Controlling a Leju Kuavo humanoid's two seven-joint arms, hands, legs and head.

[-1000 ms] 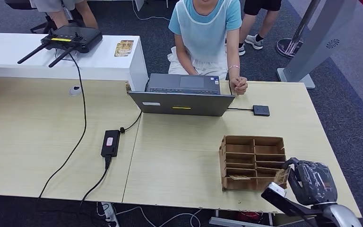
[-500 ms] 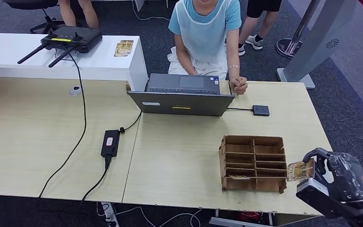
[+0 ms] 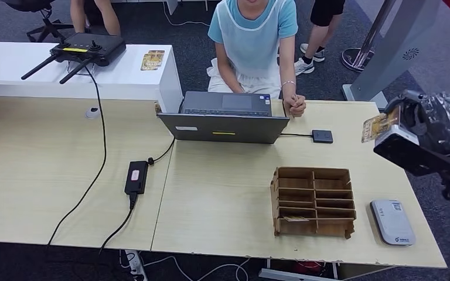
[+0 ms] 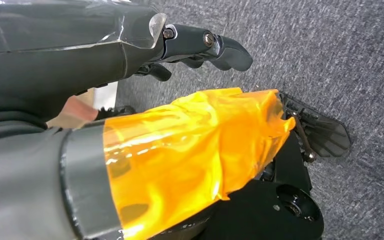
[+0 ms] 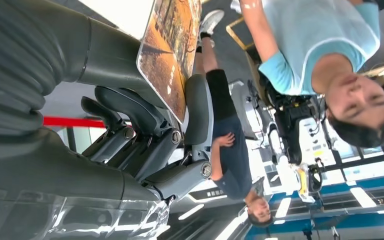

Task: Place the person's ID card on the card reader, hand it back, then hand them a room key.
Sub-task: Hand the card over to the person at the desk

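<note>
A yellowish room key card (image 3: 377, 127) with an orange-brown printed face is pinched in the robot's right hand (image 3: 428, 132), raised above the right end of the tabletop (image 3: 228, 193). Below the hand lie a grey card reader (image 3: 392, 221) and, beside it, a cardboard slotted organiser (image 3: 313, 202); beyond the hand sits a person in a light blue top (image 3: 254, 29) (hands clasped beside a laptop (image 3: 225, 122)). The left hand (image 4: 200, 47) hangs over grey carpet, fingers open with nothing in them.
</note>
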